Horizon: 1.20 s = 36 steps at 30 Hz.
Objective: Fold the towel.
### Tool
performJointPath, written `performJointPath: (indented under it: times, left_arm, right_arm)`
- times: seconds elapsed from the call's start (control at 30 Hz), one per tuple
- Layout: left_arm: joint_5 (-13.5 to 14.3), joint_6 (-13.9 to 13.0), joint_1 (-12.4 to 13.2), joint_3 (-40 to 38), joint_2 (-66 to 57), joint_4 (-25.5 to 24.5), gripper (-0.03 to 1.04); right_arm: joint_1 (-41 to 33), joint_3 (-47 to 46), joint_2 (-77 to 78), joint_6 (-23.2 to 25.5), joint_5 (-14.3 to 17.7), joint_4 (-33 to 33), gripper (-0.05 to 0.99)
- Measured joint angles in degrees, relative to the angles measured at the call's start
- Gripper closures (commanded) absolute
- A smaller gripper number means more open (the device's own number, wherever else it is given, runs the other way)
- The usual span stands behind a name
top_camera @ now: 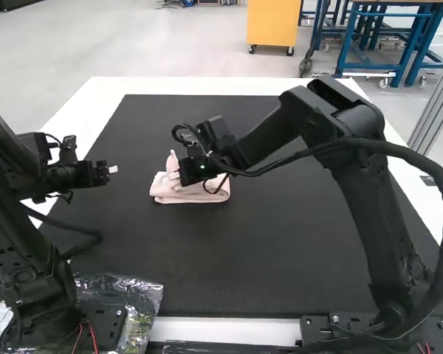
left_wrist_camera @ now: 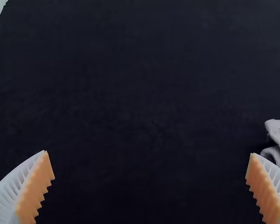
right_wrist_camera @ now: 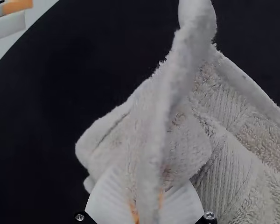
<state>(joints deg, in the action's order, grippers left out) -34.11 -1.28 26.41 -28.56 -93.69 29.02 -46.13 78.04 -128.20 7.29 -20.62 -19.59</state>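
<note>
Towel point(top_camera: 196, 193) partly folded, rucked up on the mat point(top_camera: 207, 273). My right claw point(right_wrist_camera: 148, 200) pinches a raised ridge of it, likely to carry that part over into a fold. Right arm point(top_camera: 354, 177) elbow-high, forearm sloping down to the cloth. Left claw point(left_wrist_camera: 149, 153) spread, empty, well apart, perhaps kept out of the way

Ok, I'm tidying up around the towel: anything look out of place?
A crumpled plastic bag lies by the left arm's base, partly on the dark mat; it looks like stray packaging. The towel's raised ridge isn't odd: the right gripper pinches it.
</note>
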Motion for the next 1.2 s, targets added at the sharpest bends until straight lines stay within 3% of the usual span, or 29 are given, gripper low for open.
performJointPath:
  times: [0.1,0.17,0.43,0.47,0.5,0.57,0.6,0.77,1.2]
  left_arm:
    - [0.0,-0.4,0.6,0.0,0.0,0.0,0.04]
    - [0.0,-0.5,0.7,0.0,0.0,0.0,0.04]
    - [-0.9,-0.6,2.5,0.4,0.0,0.1,0.04]
    - [-0.9,-0.6,2.9,0.6,0.0,0.1,0.04]
    - [-1.1,-0.6,3.3,0.8,0.0,0.1,0.04]
    - [-1.3,-0.6,4.1,1.1,0.0,0.2,0.04]
    - [-1.3,-0.6,4.4,1.2,0.0,0.2,0.04]
    - [-1.7,-0.7,4.7,2.0,0.0,0.2,0.04]
    - [-1.9,-0.7,4.7,2.8,0.0,0.7,0.04]
  right_arm:
    - [-0.4,1.3,-0.8,1.6,-0.2,0.2,0.44]
    - [-0.8,2.1,-0.9,2.7,-0.7,0.2,0.35]
    - [-2.2,4.8,-0.9,7.0,-3.7,0.1,0.29]
    - [-2.2,4.8,-0.9,7.2,-3.9,0.2,0.30]
    - [-2.2,4.8,-0.9,7.4,-4.1,0.3,0.39]
    - [-2.2,4.7,-0.7,7.6,-4.5,0.2,0.81]
    - [-2.2,4.3,-0.2,7.7,-4.8,0.0,0.96]
    - [-1.7,-0.8,4.9,8.0,-6.2,-5.8,0.96]
    - [1.8,-8.8,8.7,7.8,-7.7,-12.6,0.96]
